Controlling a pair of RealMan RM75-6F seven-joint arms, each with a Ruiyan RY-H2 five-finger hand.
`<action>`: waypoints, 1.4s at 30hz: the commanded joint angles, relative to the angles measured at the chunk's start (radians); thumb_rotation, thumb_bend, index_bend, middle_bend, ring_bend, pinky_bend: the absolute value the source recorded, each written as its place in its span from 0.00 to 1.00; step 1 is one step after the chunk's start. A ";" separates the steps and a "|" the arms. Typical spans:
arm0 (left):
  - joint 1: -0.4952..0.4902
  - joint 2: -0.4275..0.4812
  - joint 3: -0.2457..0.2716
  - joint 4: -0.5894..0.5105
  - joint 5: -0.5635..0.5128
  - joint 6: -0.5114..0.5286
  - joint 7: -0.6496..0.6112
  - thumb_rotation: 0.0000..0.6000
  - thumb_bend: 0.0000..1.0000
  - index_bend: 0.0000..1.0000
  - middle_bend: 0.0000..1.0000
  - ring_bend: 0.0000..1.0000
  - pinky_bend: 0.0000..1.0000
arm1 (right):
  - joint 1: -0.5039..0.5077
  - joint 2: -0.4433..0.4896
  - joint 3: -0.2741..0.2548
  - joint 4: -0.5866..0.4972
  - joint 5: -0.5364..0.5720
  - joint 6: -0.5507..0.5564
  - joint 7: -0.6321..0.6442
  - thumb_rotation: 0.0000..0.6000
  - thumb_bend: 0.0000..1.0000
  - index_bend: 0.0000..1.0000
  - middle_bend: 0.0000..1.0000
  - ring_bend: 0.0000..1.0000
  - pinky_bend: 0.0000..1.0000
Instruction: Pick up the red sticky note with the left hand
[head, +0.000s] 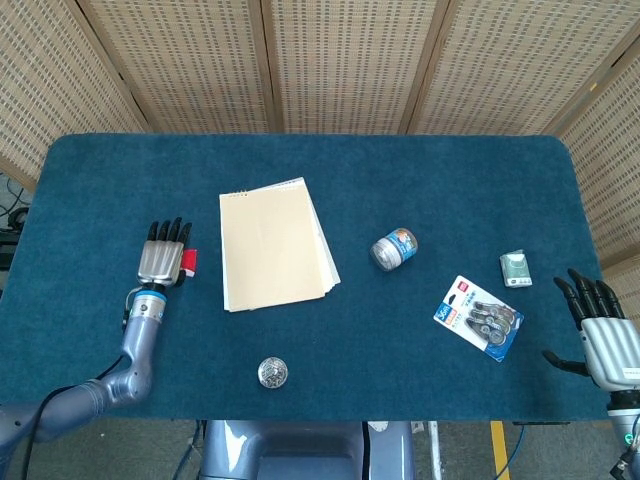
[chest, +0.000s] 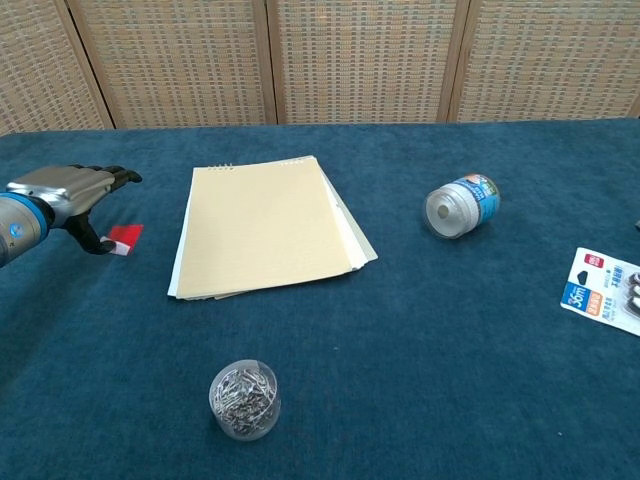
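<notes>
The red sticky note (head: 188, 262) lies on the blue table cloth with its near edge turned up, just left of the notepad; only a small part shows beside my left hand (head: 163, 255). In the chest view the sticky note (chest: 126, 238) sits right of the hand's thumb, whose tip hangs at its left edge. My left hand (chest: 68, 190) hovers over the note with fingers stretched forward and holds nothing. My right hand (head: 603, 325) stays at the table's front right corner, fingers spread, empty.
A beige notepad (head: 272, 243) lies right of the note. A small jar on its side (head: 394, 248), a blister pack (head: 479, 317) and a small box (head: 516, 268) sit further right, and a paper-clip tub in front of the notepad.
</notes>
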 joint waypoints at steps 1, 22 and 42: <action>0.004 0.007 -0.001 -0.014 0.012 0.013 -0.005 1.00 0.36 0.00 0.00 0.00 0.00 | 0.000 0.000 0.000 0.000 0.000 -0.001 0.000 1.00 0.05 0.00 0.00 0.00 0.00; 0.035 0.125 0.010 -0.224 0.034 0.009 -0.027 1.00 0.36 0.01 0.00 0.00 0.00 | 0.001 0.001 -0.001 -0.005 0.001 -0.002 -0.009 1.00 0.05 0.00 0.00 0.00 0.00; 0.085 0.151 0.072 -0.265 0.118 0.075 -0.077 1.00 0.37 0.40 0.00 0.00 0.00 | 0.002 -0.002 -0.002 -0.004 -0.003 -0.001 -0.008 1.00 0.05 0.00 0.00 0.00 0.00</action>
